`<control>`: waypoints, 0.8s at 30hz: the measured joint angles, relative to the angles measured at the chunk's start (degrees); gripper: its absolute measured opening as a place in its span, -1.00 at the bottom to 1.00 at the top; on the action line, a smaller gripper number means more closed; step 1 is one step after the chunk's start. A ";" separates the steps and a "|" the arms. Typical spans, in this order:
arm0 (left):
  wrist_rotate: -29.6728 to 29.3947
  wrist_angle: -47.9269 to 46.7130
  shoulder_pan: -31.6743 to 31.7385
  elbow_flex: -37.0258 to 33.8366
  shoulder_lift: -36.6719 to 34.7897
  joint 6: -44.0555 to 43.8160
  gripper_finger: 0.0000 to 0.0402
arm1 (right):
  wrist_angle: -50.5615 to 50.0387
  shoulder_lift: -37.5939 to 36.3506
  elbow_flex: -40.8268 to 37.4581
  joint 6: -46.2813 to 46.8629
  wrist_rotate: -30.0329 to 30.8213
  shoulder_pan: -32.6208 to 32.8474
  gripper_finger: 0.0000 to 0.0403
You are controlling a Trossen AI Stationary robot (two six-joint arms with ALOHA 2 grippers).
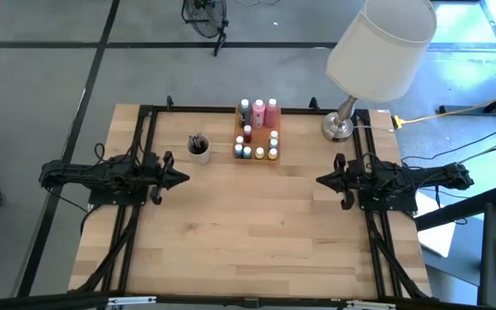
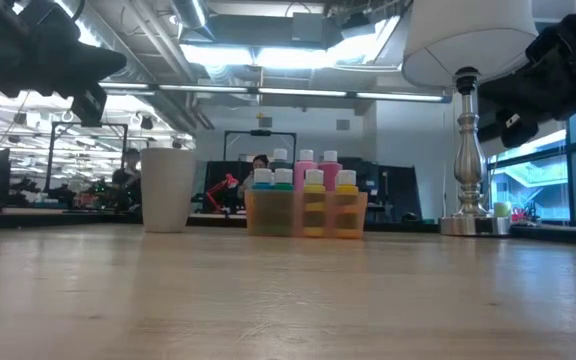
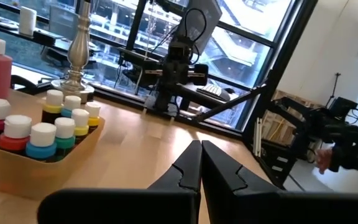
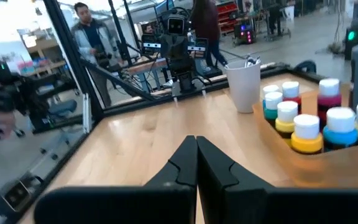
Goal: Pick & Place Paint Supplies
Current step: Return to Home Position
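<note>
The paint supplies stand at the table's far middle. Tall pink and dark squeeze bottles and several small white-capped paint pots sit upright in an orange tray; the pots also show in both wrist views. Thin dark paintbrushes stick up out of a round cup left of the tray. My left gripper hovers shut at the table's left, pointing level toward the right. My right gripper hovers shut at the table's right, pointing toward the left. Both are clear of the supplies.
A lamp with a silver base and a wide white shade stands at the far right, close to the tray. Bare wooden tabletop stretches between the two grippers and toward the near edge. People stand in the room beyond the table.
</note>
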 joint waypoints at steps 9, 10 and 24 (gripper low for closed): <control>-0.03 -0.44 0.00 0.00 0.00 0.72 -0.99 | -0.03 0.02 0.00 -7.46 -0.07 0.00 -1.00; -0.04 -0.42 0.00 0.00 0.00 0.78 -0.99 | -0.04 0.02 0.00 -7.46 -0.07 0.00 -1.00; -0.04 -0.42 0.00 0.00 0.00 3.11 -0.99 | -0.05 0.04 0.00 -7.46 -0.17 0.00 -1.00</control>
